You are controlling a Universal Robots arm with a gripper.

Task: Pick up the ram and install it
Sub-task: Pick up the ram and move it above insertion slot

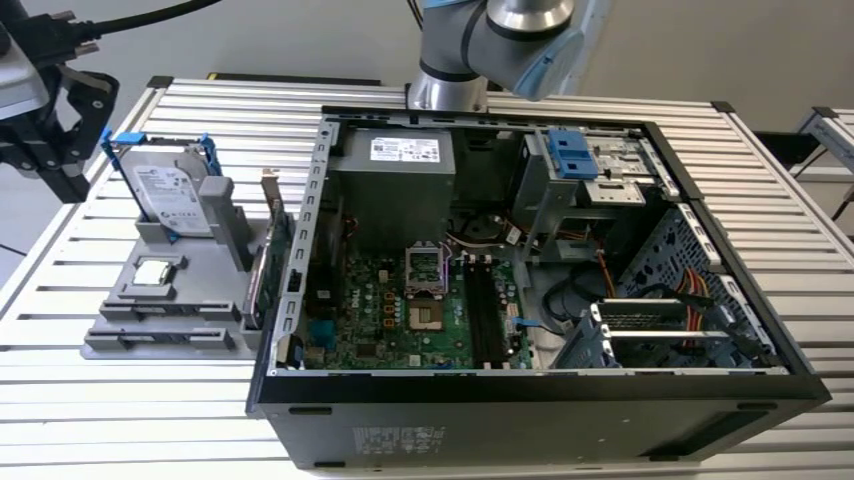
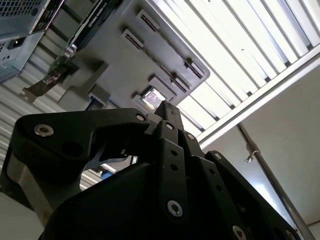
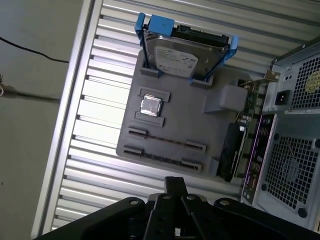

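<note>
A counter (image 1: 134,425) of ribbed metal slats carries an open computer case (image 1: 534,415) lying on its side. Just beside it, on the exterior view's left, sits a grey holder (image 3: 185,117). The arm (image 1: 461,60) rises from behind the case. Its wrist end hangs at the exterior view's left edge, above the counter's rim and close to the holder's far corner.

In both wrist views the fingers (image 3: 175,186) point down toward the holder. They are pressed together into one narrow black bar, with the side links folded evenly on either hand. Nothing is between them, and they touch nothing — they hang clear above the holder.

The ram (image 3: 161,157) appears to stand edge-up in the holder's slotted row nearest the fingertips in the first wrist view. It shows as a thin dark line between two end clips and is hard to make out. It is well apart from the long black slots (image 1: 478,310) on the board inside the case.

The holder also carries:
- a hard drive (image 1: 171,195) upright in a blue frame
- a small silver chip (image 1: 156,270) in a square pocket
- a green card (image 1: 267,270) on edge along the side next to the case
</note>
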